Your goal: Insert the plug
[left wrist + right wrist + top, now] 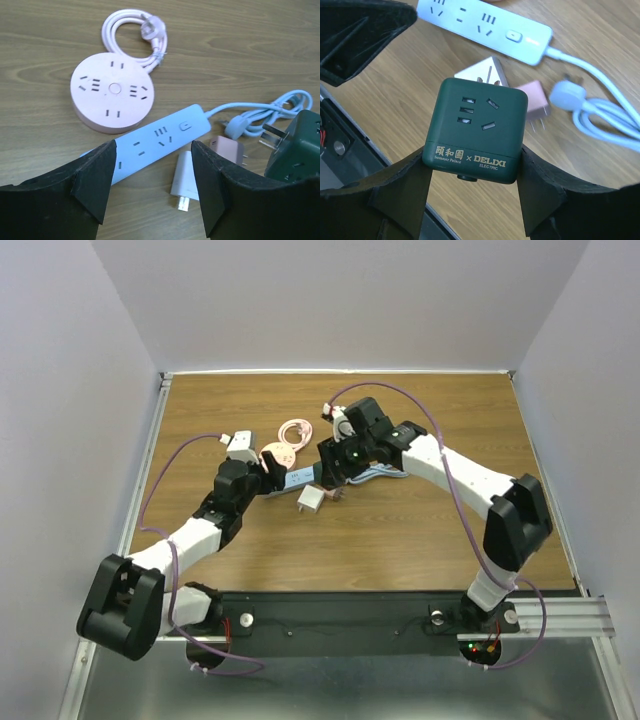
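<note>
Right wrist view: the right claw is clamped on a dark green cube adapter, with one black finger against each side of its lower edge. The face of the cube toward the camera has socket slots and the printed name DELIXI. Just beyond the cube, and partly hidden by it, a white charger lies on the wooden table. A pink charger lies beside it, beyond and to the right of the claw. Farther right are a pale blue plug and its bundled blue cable. Farthest from the claw is a white and blue power strip, with its sockets and switch facing up.

Left wrist view: the left claw has its two black fingers spread apart, and nothing is between them. The power strip runs diagonally through the gap just beyond the fingertips. Its near end is hidden behind the left finger. The white charger sits close to the right finger. To the right of this claw, the green cube shows its metal prongs, which face the strip without touching it. Beyond and to the left is a round pink socket hub, and its coiled pink cable is farthest away.
</note>
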